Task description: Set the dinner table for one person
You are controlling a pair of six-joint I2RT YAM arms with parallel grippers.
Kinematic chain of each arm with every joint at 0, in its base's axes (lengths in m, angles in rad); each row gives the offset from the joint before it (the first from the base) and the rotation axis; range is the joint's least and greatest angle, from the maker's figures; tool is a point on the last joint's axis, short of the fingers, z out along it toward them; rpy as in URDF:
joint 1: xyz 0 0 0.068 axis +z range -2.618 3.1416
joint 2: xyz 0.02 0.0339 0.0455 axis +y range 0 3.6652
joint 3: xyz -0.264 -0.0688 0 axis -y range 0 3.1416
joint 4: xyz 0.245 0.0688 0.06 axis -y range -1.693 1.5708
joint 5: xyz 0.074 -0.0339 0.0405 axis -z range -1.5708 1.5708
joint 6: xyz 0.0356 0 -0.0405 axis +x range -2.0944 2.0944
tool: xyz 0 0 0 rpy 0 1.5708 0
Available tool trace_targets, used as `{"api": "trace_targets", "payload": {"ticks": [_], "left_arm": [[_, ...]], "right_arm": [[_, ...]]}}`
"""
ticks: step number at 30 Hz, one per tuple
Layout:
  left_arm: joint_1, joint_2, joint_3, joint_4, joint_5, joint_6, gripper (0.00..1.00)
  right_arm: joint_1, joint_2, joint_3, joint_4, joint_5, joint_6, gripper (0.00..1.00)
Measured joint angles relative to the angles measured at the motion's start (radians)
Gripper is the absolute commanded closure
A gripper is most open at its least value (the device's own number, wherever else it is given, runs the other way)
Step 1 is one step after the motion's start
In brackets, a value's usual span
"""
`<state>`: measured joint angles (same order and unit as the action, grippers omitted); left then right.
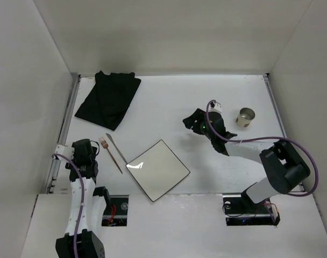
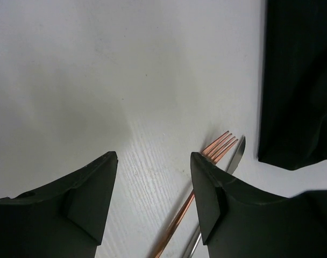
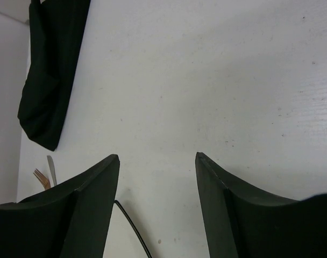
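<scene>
The dinner table (image 1: 169, 102) is a white tabletop edged by white walls. A black ribbed cloth mat (image 1: 111, 98) lies at its far left. A copper fork (image 1: 111, 154) and a silver knife (image 1: 115, 148) lie side by side left of a square white plate (image 1: 158, 170). A metal cup (image 1: 246, 116) stands at the right. My left gripper (image 1: 92, 148) is open and empty, just left of the fork (image 2: 217, 150) and knife (image 2: 239, 153). My right gripper (image 1: 192, 123) is open and empty above bare table beyond the plate's far corner (image 3: 120, 242).
The mat shows at the right of the left wrist view (image 2: 298, 80) and at the top left of the right wrist view (image 3: 50, 70). The fork (image 3: 41, 176) and knife (image 3: 51, 169) show small at that view's left edge. White walls close three sides.
</scene>
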<state>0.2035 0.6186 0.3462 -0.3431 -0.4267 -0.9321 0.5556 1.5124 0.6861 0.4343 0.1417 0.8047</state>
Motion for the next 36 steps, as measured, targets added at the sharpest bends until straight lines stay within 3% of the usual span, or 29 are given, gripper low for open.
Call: {"api": "trace_targets", "payload": {"ticks": [6, 8, 9, 11, 12, 14, 17, 23, 25, 32, 36], "left_arm": [[-0.004, 0.056, 0.000, 0.058, 0.014, -0.002, 0.44], [-0.013, 0.079, 0.000, 0.095, 0.019, -0.003, 0.44], [-0.021, 0.095, 0.000, 0.117, 0.022, -0.003, 0.44], [-0.042, 0.148, 0.003, 0.164, 0.021, -0.002, 0.45], [-0.052, 0.176, 0.011, 0.182, 0.020, 0.000, 0.45], [-0.074, 0.263, 0.041, 0.224, 0.011, 0.010, 0.44], [-0.109, 0.397, 0.117, 0.289, -0.013, 0.023, 0.42], [-0.214, 0.726, 0.399, 0.424, -0.032, 0.080, 0.41], [-0.236, 0.843, 0.508, 0.451, -0.028, 0.116, 0.41], [-0.240, 1.139, 0.749, 0.480, -0.019, 0.209, 0.44], [-0.228, 1.276, 0.846, 0.468, -0.002, 0.226, 0.56]], "right_arm": [[0.000, 0.002, 0.000, 0.000, -0.003, 0.003, 0.36], [0.000, 0.003, 0.000, 0.000, -0.004, 0.003, 0.41], [0.000, 0.003, 0.000, 0.001, -0.005, 0.002, 0.50], [0.000, 0.006, 0.000, 0.001, -0.012, -0.001, 0.82], [0.000, 0.008, 0.000, 0.002, -0.017, 0.000, 0.89], [0.000, 0.012, 0.000, 0.001, -0.031, 0.003, 0.93], [0.000, 0.022, 0.001, 0.001, -0.047, 0.002, 0.88], [0.002, 0.037, 0.002, 0.001, -0.068, -0.006, 0.50], [0.002, 0.041, 0.005, 0.001, -0.072, -0.011, 0.42], [0.016, 0.056, 0.016, 0.001, -0.087, -0.021, 0.35], [0.024, 0.064, 0.024, 0.001, -0.099, -0.023, 0.34]]}}
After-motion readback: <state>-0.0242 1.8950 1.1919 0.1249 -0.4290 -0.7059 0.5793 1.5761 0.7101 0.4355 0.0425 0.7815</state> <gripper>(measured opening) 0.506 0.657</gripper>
